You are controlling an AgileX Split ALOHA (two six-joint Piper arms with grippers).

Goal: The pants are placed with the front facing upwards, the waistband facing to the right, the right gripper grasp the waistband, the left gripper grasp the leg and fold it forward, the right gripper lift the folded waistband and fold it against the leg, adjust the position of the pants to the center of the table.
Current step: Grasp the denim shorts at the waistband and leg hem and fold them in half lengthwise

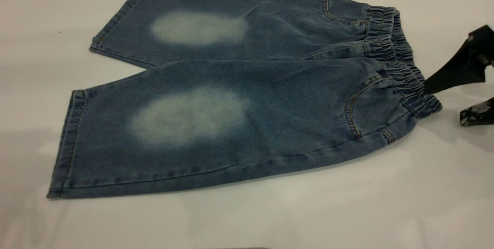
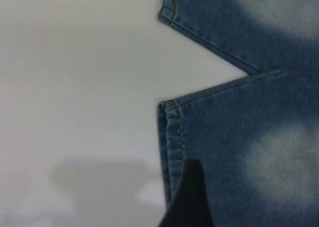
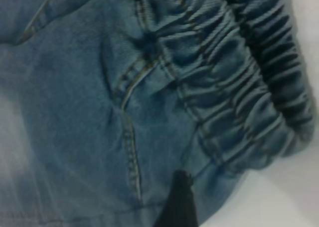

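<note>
Pants: lying flat across mid-frame on the bench, waistband at right.
Handling: looking soft, floppy, light; gathered band giving best purchase.
Right gripper: reaching the waistband, fingers gaping, gripping nothing.
Left gripper: hovering over leg hem; finger spread impossible to tell.

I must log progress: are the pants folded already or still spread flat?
Spread flat: the pants show both legs side by side on the table, nothing doubled over.

The pants lie flat on the table — waistband rightward.
</note>
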